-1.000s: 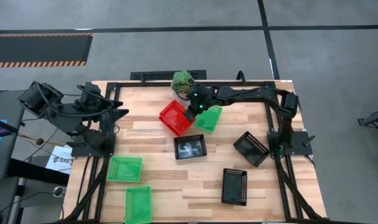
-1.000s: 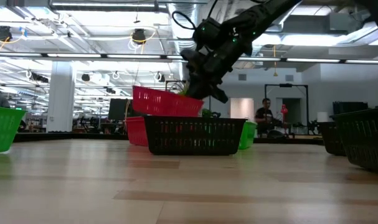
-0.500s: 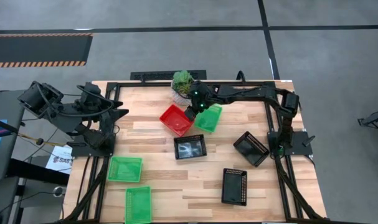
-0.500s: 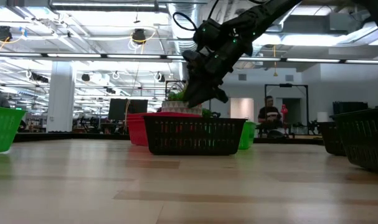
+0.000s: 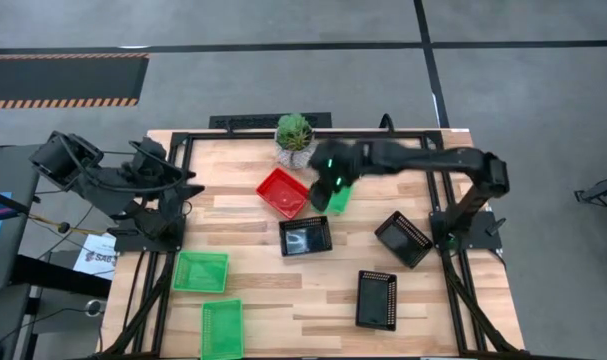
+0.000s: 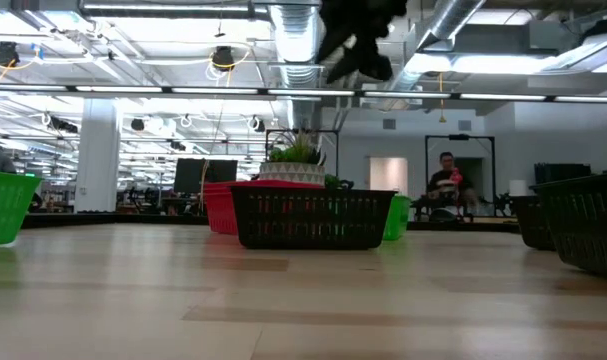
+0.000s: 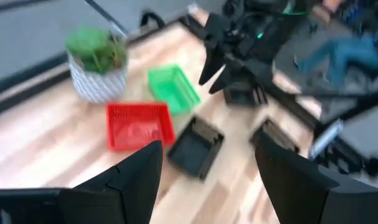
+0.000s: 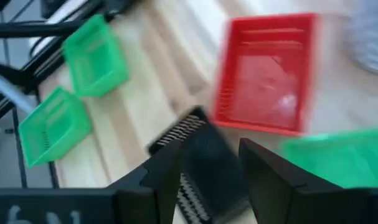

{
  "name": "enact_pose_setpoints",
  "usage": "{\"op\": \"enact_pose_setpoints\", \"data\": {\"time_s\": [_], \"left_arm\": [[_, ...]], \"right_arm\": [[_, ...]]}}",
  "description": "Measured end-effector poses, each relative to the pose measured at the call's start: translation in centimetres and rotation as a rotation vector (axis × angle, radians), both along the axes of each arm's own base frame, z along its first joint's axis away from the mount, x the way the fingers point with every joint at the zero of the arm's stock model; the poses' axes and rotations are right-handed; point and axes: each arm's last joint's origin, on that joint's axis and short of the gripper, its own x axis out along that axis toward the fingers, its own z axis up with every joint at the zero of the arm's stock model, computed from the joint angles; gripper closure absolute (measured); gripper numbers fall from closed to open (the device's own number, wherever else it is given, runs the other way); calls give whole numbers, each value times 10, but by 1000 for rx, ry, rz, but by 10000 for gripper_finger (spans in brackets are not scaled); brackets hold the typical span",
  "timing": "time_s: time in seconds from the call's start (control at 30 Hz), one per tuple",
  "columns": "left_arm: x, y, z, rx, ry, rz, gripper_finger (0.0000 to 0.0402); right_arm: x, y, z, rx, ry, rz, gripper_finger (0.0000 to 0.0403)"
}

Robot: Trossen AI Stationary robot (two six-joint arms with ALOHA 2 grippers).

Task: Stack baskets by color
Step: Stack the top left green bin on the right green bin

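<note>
A red basket [image 5: 283,192] rests flat on the table at the far middle, next to a green basket [image 5: 341,196]. My right gripper [image 5: 321,196] hangs open high above these two, seen at the top of the low view [image 6: 358,55], with nothing between its fingers. Three black baskets [image 5: 305,236] [image 5: 403,238] [image 5: 376,298] lie on the table's middle and right. Two more green baskets [image 5: 200,270] [image 5: 221,328] lie at the near left. My left gripper [image 5: 188,180] waits open, raised over the table's left side.
A small green plant in a white pot [image 5: 294,133] stands at the far edge, just behind the red basket. Bare wood lies between the red basket and the left arm and along the near middle. People show in the room beyond the table.
My right gripper has opened and let go of the red basket, which it held tilted above another red basket. The basket has dropped onto that one and lies level. The gripper has then risen well clear and drawn a little toward the table's right.
</note>
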Motion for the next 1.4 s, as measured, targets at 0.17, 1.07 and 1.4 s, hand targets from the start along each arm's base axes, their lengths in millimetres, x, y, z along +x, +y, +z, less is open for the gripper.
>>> {"op": "enact_pose_setpoints", "data": {"time_s": [0.17, 1.07, 1.4], "left_arm": [[5, -9, -14, -70, 139, -155, 157], [18, -51, -253, 25, 815, -453, 157], [23, -39, -292, 16, 847, -511, 158]], "right_arm": [[35, 55, -21, -10, -86, 86, 227], [109, 86, -49, -71, -85, 249, 236], [102, 100, -46, -71, -44, 284, 235]]}}
